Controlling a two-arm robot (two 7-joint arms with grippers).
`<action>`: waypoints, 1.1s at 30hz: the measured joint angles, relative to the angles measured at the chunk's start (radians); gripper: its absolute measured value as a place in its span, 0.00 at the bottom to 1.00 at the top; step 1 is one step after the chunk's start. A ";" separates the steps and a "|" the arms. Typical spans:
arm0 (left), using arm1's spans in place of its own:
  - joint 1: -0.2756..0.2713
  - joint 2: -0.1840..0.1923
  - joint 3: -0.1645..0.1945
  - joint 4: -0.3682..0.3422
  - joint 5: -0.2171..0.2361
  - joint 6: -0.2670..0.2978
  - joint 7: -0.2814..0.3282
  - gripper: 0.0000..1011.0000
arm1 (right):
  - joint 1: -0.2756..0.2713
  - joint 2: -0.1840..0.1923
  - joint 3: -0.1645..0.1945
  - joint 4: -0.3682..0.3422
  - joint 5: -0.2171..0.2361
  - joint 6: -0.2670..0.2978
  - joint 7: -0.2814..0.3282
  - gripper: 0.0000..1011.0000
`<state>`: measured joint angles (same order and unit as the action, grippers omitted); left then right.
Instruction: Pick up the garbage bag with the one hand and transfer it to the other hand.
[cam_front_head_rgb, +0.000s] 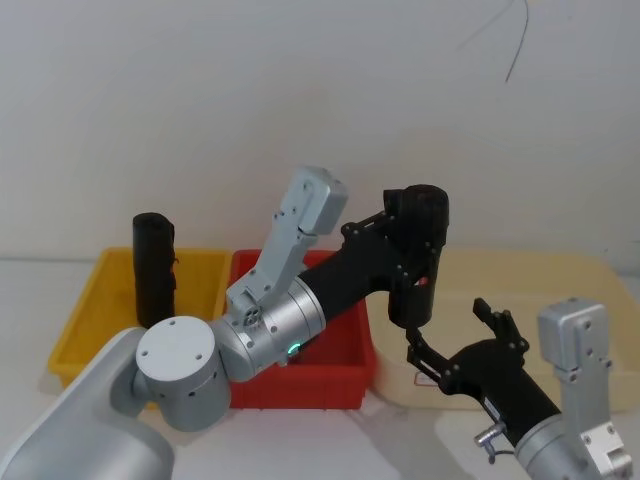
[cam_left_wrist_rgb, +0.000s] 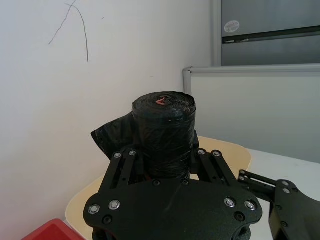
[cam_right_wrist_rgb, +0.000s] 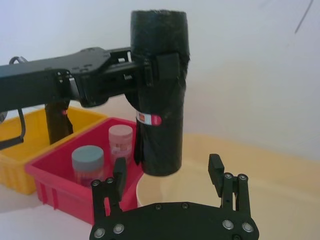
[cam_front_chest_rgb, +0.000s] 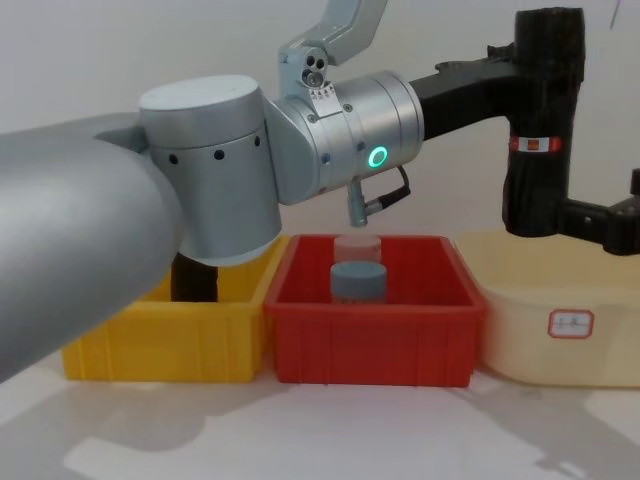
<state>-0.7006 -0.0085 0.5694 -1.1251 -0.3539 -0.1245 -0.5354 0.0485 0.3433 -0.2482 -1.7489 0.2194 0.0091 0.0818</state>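
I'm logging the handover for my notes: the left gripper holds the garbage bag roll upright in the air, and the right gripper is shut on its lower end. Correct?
Not quite. The left gripper does hold the garbage bag roll upright in the air, but the right gripper is open, not shut on it, near the roll's lower end, as the right wrist view shows.
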 joint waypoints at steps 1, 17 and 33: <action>0.000 0.000 0.000 0.001 0.000 0.000 0.000 0.45 | 0.005 0.000 -0.001 0.003 -0.002 -0.001 0.001 0.99; -0.002 -0.001 0.001 0.004 -0.002 -0.001 0.000 0.45 | 0.101 -0.026 -0.024 0.084 -0.034 -0.018 0.042 0.99; -0.002 -0.001 0.001 0.005 -0.002 -0.001 0.000 0.45 | 0.185 -0.065 -0.031 0.176 -0.035 -0.029 0.082 0.99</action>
<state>-0.7026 -0.0091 0.5701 -1.1196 -0.3563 -0.1259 -0.5353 0.2335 0.2780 -0.2792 -1.5731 0.1849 -0.0199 0.1640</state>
